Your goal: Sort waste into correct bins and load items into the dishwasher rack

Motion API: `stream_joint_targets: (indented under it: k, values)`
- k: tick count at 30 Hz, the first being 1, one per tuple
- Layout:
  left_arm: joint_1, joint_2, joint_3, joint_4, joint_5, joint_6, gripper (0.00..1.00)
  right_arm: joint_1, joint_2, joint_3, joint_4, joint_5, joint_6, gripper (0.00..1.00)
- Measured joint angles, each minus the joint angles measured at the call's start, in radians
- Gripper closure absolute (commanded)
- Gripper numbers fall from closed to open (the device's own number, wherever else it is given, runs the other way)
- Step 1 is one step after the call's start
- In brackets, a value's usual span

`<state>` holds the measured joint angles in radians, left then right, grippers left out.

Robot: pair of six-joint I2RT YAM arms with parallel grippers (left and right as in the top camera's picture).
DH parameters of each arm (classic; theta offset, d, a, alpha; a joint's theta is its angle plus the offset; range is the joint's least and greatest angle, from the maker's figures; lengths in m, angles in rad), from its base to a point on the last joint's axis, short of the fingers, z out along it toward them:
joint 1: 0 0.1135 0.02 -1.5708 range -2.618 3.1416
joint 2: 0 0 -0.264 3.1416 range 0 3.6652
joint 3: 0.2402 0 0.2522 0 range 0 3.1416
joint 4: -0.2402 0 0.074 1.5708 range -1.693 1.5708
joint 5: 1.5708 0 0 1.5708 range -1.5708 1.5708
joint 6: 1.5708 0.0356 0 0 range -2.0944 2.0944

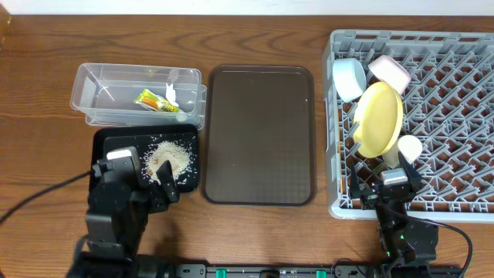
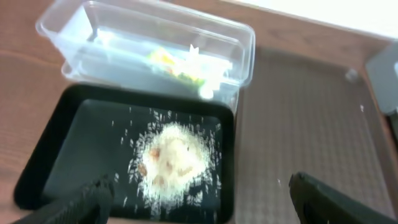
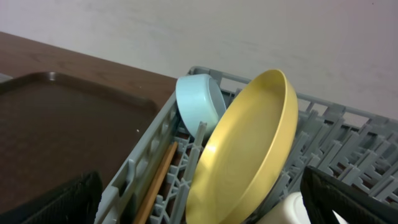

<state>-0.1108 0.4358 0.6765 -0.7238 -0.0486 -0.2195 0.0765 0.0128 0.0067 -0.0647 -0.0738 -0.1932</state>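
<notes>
Shows the left gripper (image 2: 202,186) spread wide, empty, over the shallow black rectangular tray (image 2: 74,137) of whitish rice scraps (image 2: 174,158), clear plastic tub (image 2: 93,37) with green-and-orange snack wrapper (image 1: 150,100) beyond, and the right gripper (image 3: 200,177) equally wide, empty, at the light-grey lattice plastic rack (image 1: 463,116) holding the tilted round yellow plate (image 1: 380,117).
</notes>
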Motion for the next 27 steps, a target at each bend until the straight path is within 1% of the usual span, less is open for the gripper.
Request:
stream_joint_targets:
  k: [8,14,17,19,27]
  values:
    - [0.011,-0.234,-0.369,0.387,-0.006,0.011,0.07,0.0,0.0,0.0,0.0,-0.002,0.0,0.01]
    - [0.014,-0.372,-0.553,0.605,-0.007,0.011,0.07,0.0,0.0,0.0,0.0,-0.002,0.0,0.01]
    - [0.026,-0.418,-0.618,0.696,-0.007,0.011,0.07,0.0,-0.001,0.0,0.0,-0.002,0.0,0.01]
    - [0.032,-0.424,-0.647,0.733,-0.008,0.011,0.07,0.0,-0.001,0.0,0.0,-0.002,0.0,0.01]
    - [0.032,-0.425,-0.657,0.699,0.02,0.011,0.07,0.0,-0.001,0.0,0.0,-0.002,0.0,0.01]
